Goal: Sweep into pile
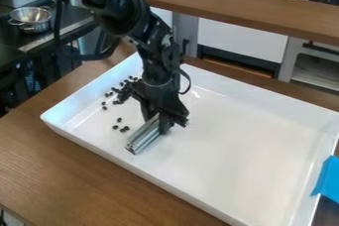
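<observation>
Gripper [163,120] clamped on the metal bar [143,135], I should keep its edge low, easing stray beans [124,129] toward the cluster [124,91].

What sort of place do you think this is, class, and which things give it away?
Probably a robotics lab: a robot arm holds a metal bar in a white tray with small dark beads.

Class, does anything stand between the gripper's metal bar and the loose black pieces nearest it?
Nothing visible does: only bare floor of the white tray lies between the metal bar in the gripper and those black pieces.
</observation>
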